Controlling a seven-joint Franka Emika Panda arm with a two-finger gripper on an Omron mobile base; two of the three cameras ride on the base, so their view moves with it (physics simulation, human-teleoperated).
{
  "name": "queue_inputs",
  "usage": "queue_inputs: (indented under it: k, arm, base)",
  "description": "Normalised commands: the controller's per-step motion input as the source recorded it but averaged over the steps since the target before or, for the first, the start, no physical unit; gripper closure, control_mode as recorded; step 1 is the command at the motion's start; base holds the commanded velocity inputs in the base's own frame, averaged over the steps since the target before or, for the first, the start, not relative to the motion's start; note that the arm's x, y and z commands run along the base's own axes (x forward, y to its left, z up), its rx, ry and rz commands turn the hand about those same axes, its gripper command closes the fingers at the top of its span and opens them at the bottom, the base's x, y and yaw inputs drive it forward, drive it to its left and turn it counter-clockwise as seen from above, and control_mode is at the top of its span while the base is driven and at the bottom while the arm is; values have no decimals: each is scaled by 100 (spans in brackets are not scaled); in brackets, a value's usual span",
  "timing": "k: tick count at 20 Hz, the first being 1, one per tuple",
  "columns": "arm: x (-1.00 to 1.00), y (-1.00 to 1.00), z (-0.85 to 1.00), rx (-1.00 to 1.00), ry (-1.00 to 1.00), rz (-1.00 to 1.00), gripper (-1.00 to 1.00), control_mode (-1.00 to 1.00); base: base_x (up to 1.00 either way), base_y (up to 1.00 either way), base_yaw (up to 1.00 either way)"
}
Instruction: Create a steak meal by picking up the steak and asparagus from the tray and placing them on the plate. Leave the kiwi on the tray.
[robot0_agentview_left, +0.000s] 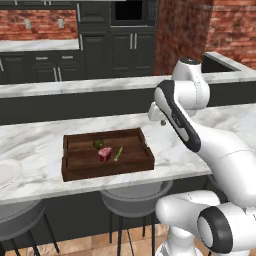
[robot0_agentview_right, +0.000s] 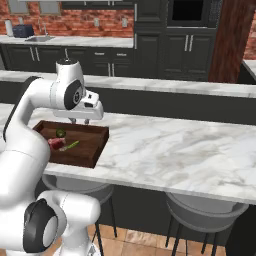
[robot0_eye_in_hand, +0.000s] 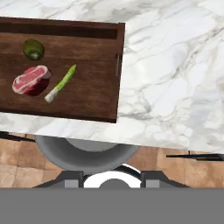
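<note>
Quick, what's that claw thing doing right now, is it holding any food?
Gripper: holding nothing, hanging near the tray's right end; open or shut cannot be told.

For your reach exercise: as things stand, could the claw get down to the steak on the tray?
Probably yes. The steak lies uncovered in the tray, apart from the kiwi and asparagus, with nothing above it.

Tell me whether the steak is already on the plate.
No. The steak lies in the tray between the kiwi and asparagus.
</note>
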Motion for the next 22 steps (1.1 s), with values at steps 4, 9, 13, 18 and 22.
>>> queue_inputs:
  k: [4, 9, 13, 18, 22]
  arm:
    - [-22, 0, -1, 0, 0, 0, -100, -100]
    - [-53, 0, -6, 0, 0, 0, -100, -100]
    - [-48, 0, -11, 0, 0, 0, -100, -100]
    - [-12, 0, -10, 0, 1, 0, -100, 100]
    - [0, 0, 0, 0, 0, 0, -100, 100]
  base:
    - [0, 0, 0]
    - [0, 0, 0]
    - [0, 0, 0]
    - [-20, 2, 0]
    - [-49, 26, 0]
